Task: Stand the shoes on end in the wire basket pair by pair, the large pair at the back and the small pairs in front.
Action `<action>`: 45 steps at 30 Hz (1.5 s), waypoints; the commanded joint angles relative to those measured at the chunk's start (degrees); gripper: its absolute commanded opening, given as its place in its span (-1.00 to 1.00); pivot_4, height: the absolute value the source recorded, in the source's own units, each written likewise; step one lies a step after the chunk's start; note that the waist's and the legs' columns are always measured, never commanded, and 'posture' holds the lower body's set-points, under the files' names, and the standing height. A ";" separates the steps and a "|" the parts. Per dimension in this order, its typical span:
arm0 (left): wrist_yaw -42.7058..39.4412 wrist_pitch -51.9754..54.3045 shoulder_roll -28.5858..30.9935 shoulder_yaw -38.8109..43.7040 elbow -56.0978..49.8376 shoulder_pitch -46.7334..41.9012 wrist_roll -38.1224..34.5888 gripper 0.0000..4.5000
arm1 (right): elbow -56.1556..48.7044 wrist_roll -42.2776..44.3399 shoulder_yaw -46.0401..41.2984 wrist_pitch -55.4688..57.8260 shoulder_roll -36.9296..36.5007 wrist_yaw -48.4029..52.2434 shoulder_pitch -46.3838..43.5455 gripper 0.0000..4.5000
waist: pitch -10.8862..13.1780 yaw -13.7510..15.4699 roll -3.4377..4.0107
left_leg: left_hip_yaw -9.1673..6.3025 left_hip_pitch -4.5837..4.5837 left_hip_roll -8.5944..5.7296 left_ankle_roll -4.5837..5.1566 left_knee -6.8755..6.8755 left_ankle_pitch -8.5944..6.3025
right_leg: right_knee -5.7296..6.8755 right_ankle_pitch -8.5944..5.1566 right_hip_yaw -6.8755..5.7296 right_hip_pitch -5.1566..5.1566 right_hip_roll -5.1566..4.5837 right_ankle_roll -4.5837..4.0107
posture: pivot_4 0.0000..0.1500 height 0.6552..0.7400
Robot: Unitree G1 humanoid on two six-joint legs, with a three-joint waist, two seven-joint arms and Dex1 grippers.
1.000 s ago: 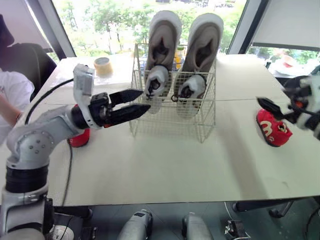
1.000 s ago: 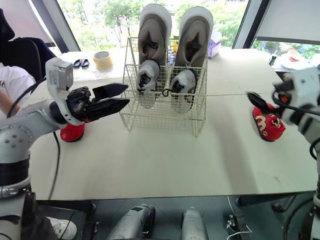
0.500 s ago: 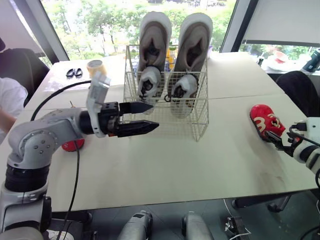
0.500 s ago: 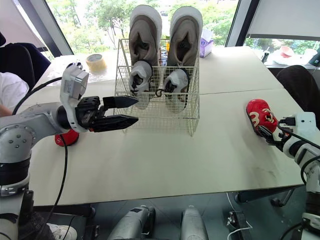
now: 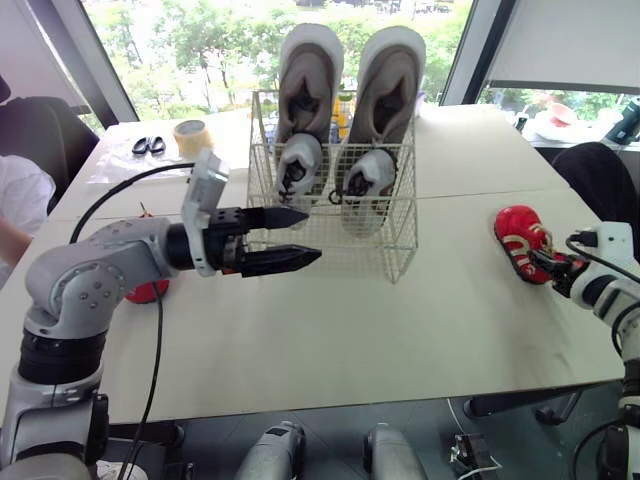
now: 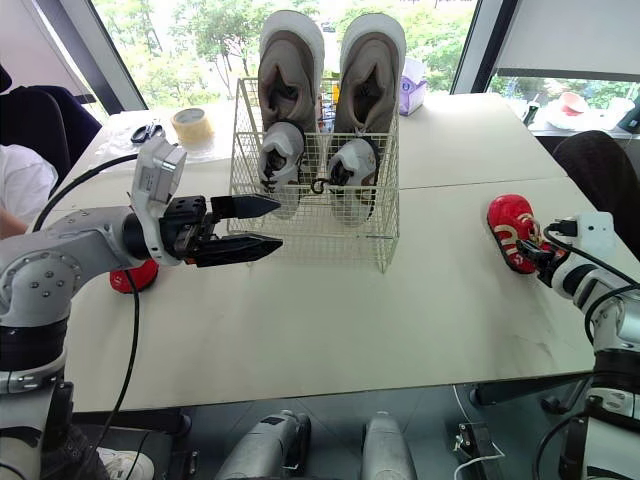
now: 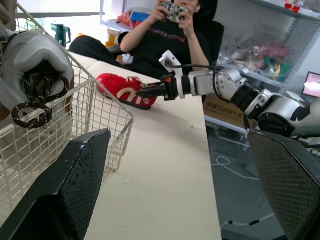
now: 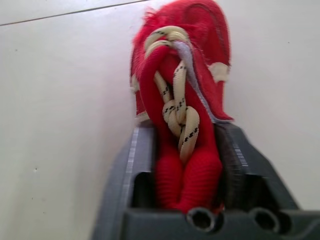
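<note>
**A:** Where's my red shoe [image 6: 512, 230]?

**B:** On the surface [image 6: 350, 330], well right of the basket [image 6: 375, 238]. Your right gripper [image 8: 182, 146] is clamped on its near end. Your left gripper [image 6: 280, 223] is spread and empty.

**A:** How does it lie?

**B:** Flat, with the toe pointing away from your fingers. Lift it clear, then tip it on end.

red shoe [image 8: 192, 70], cream lace [image 8: 177, 115] flecked black, grey-and-white large pair [image 6: 290, 70], white wire basket [image 6: 318, 226]
</note>
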 commanded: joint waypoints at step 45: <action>-8.11 7.73 -4.41 3.16 22.85 -17.36 3.58 -0.91 | -52.62 7.62 17.74 -10.15 -8.32 22.87 -15.06 0.89 | 0.25 0.15 -0.13 | -0.12 0.01 -0.03 -0.28 -0.35 0.16 | -0.10 -0.01 -0.04 -0.15 -0.04 0.02 | 1.00 1.00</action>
